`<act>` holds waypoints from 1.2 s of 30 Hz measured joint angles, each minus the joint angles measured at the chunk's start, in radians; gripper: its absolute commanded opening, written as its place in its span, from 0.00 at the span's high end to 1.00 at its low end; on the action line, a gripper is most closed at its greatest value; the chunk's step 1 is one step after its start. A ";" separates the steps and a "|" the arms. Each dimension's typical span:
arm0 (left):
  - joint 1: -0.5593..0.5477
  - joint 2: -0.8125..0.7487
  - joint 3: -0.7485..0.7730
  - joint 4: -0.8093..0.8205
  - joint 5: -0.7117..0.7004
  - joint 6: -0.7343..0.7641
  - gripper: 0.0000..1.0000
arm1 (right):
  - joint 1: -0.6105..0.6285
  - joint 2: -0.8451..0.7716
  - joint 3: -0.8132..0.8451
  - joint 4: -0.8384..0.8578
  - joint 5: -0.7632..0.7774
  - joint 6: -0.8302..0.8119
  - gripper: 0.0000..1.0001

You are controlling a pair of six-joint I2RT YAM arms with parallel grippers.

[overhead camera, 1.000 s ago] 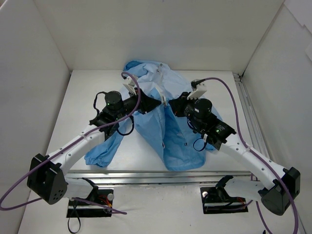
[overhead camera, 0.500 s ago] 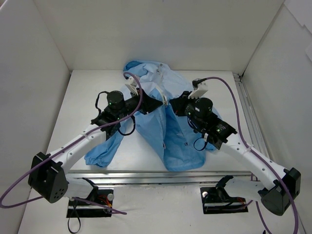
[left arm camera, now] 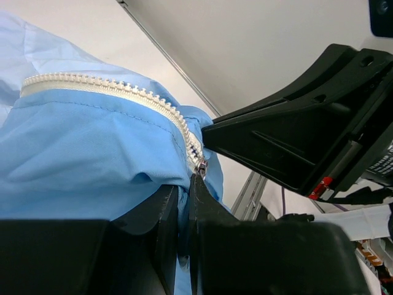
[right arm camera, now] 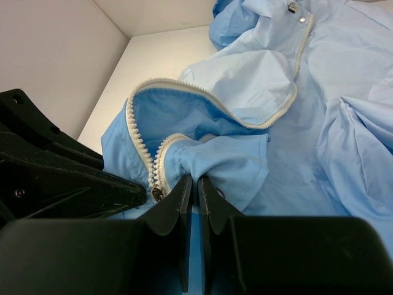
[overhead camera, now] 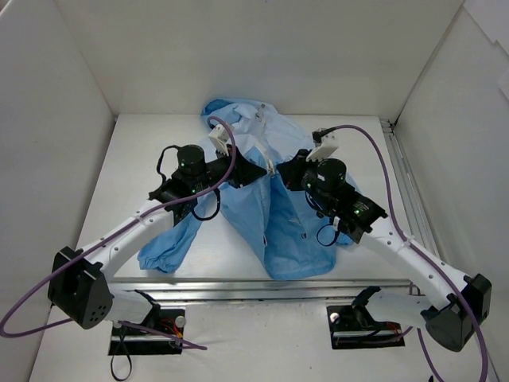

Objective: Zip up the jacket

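Right wrist: right gripper (right arm camera: 194, 180) tight on jacket (right arm camera: 344, 80)

Above the bench (overhead camera: 135, 151): black angular left gripper (left arm camera: 184, 184) and right gripper (right arm camera: 194, 181), white tubular links (overhead camera: 119, 232), purple cables (overhead camera: 355, 128), green wrist lights (overhead camera: 184, 165).

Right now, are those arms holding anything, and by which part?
Both hold the jacket: the left tool pinches its edge at the zipper slider; the right tool pinches a fold beside the zipper teeth.
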 measured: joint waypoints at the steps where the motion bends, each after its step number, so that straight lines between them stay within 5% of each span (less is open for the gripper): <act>1: 0.000 0.000 0.003 -0.010 0.000 0.007 1.00 | 0.000 0.000 0.003 -0.006 0.000 0.000 1.00; 36: -0.050 -0.027 0.043 -0.151 -0.164 0.060 1.00 | 0.003 0.068 0.121 -0.187 0.019 0.069 1.00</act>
